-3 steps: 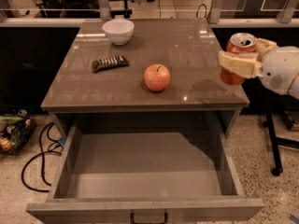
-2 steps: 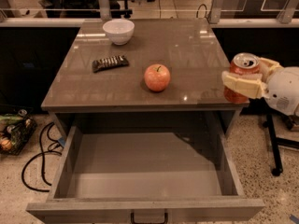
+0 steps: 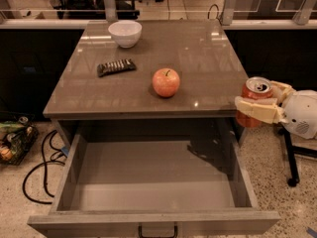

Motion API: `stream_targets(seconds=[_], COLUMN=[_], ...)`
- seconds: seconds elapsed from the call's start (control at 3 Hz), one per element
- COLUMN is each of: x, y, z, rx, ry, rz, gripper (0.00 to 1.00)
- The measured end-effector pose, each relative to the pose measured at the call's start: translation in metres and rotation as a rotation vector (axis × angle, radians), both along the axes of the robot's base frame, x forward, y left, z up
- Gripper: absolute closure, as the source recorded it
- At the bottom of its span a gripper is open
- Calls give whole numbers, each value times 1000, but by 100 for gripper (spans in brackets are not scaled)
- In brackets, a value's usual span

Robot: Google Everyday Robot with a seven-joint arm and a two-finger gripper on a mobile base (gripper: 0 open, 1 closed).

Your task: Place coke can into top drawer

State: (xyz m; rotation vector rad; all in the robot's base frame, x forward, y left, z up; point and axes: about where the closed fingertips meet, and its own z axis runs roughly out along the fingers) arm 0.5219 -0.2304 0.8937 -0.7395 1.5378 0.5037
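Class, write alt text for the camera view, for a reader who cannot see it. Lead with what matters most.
A robot gripper, shut on a red coke can, hangs off the table's front right corner, beside the open, empty top drawer rather than over it. On the table sit an apple, a white bowl and a dark bar.

Dim light; glare on tabletop (image 3: 198,53); gripper (image 3: 254,101) at its right, clasping coke can (image 3: 258,87).

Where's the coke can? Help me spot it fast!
Find the grey table, then look just off its front right corner. There the white gripper is shut on the coke can. It is red like the apple on the table, but tall with a silver top.
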Motion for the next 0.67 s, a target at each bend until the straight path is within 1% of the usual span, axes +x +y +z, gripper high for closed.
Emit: stream_targets(seconds=[0.33,0.67], x=[0,3], y=[0,10], z=[0,-13], rx=[0,-10], ry=[0,7], rz=[0,21], gripper=[100,100])
